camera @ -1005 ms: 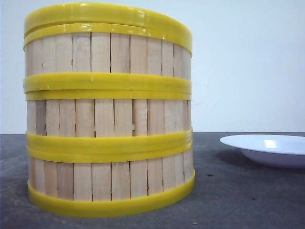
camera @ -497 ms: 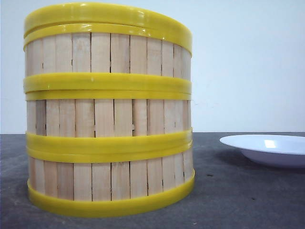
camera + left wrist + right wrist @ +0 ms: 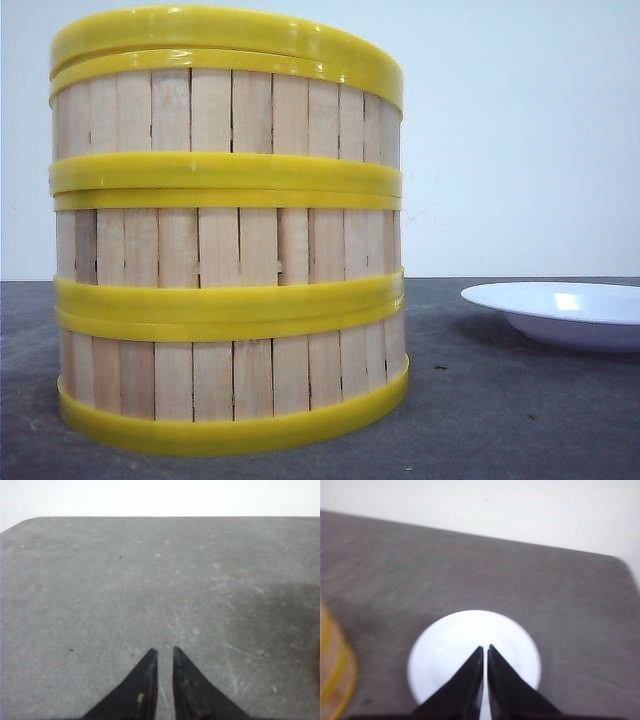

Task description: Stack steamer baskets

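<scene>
While both sets of jaws are sitting almost fully closed with nothing between them, nothing in the scene is changing: the front view is matching the ones from a second and half a second ago exactly.

The left gripper is showing only a thin sliver of gap between its dark fingertips and is hanging over bare grey surface, with no object near it. The right gripper is likewise pinched down to a hairline gap, holding nothing, and is hovering above the white plate, which is lying empty. At the edge of the right wrist view a blurred yellow and wood shape is showing, which is probably the side of the stack.

Moving outward, the steamer baskets are standing as one column on the left of the front view, close to the camera, three tiers of pale slats separated by yellow rings, with a further yellow rim capping the top. The rings are lining up fairly squarely, though the seam between the lower two tiers is looking slightly slanted towards the right. The plate is resting to the right of the column, well apart from it.

Judging by this stillness, with all three baskets already in one pile and both arms standing off empty, the stacking is looking finished, or at most awaiting a small straightening of that lower seam.
</scene>
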